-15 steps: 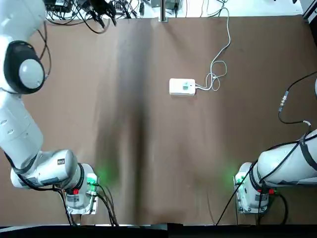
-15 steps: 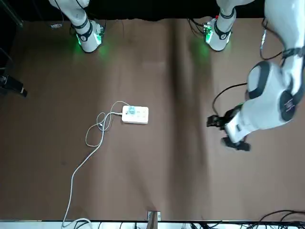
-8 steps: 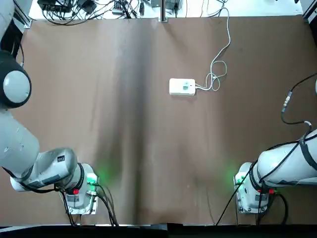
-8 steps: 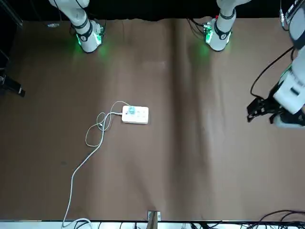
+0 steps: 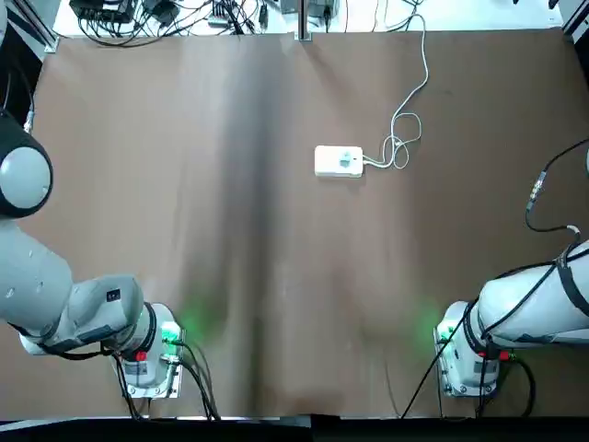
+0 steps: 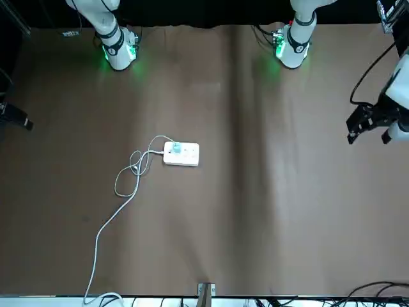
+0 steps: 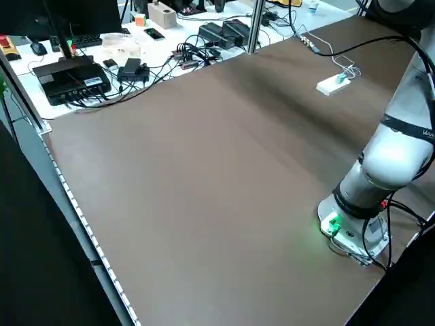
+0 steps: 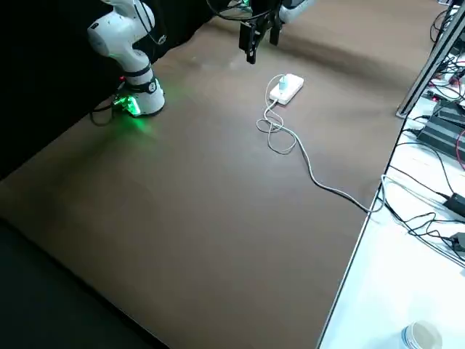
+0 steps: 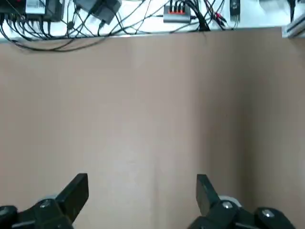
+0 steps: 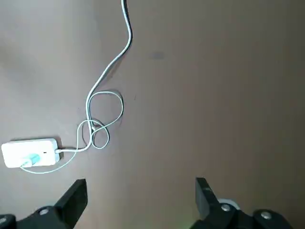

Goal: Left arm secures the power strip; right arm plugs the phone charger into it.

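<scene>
The white power strip lies flat on the brown table, right of its middle and towards the far side. The teal phone charger sits on the strip's top, at the end where the cable leaves; it also shows on the power strip as the phone charger. No gripper touches either. My left gripper hangs open over the table's left edge, far from the strip, and its fingers stand wide apart. My right gripper is open, high above the table, with the strip off to one side.
A white cable coils in loops beside the strip and runs to the table's far edge. Beyond that edge lie black cables and electronics. Both arm bases glow green at the near edge.
The left arm has swung out from over the table to its left edge, carrying its open gripper away from the strip. Strip, charger and right arm stay put.
</scene>
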`<state>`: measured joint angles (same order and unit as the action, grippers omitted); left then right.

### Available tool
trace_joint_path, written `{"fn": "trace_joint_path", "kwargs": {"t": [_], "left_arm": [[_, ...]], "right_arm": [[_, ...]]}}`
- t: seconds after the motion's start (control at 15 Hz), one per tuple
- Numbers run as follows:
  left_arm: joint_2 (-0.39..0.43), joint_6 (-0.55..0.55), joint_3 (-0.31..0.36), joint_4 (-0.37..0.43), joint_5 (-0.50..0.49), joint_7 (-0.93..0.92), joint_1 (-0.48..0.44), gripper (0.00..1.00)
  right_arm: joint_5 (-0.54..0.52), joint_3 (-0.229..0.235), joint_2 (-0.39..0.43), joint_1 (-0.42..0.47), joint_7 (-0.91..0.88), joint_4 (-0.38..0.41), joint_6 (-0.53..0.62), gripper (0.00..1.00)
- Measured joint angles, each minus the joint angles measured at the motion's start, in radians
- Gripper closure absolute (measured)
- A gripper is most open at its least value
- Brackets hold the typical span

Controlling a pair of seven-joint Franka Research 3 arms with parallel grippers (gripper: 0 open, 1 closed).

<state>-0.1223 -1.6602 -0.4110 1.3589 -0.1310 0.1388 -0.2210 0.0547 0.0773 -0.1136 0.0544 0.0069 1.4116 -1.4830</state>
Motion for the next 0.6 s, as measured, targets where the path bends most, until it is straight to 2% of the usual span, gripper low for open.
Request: {"fn": "trace_joint_path", "kwargs": {"t": [0.13,0.27,0.33,0.6], "left_arm": [[0.015,0.042,0.044,0.0,0.004,0.0,0.047,0.0],[0.028,0.065,0.162,0.002,0.011,0.001,0.16,0.0],[0.031,0.076,0.258,0.006,0.016,0.001,0.234,0.0],[0.031,0.072,0.36,0.033,0.076,-0.001,0.25,0.0]], "right_arm": [[-0.023,-0.007,0.0,-0.015,0.0,0.004,0.001,0.0],[-0.035,-0.01,0.0,-0.027,0.0,0.008,0.001,0.0],[-0.035,-0.011,0.0,-0.028,0.0,0.009,0.001,0.0],[-0.035,-0.009,0.0,-0.025,0.0,0.01,0.0,0.0]]}}
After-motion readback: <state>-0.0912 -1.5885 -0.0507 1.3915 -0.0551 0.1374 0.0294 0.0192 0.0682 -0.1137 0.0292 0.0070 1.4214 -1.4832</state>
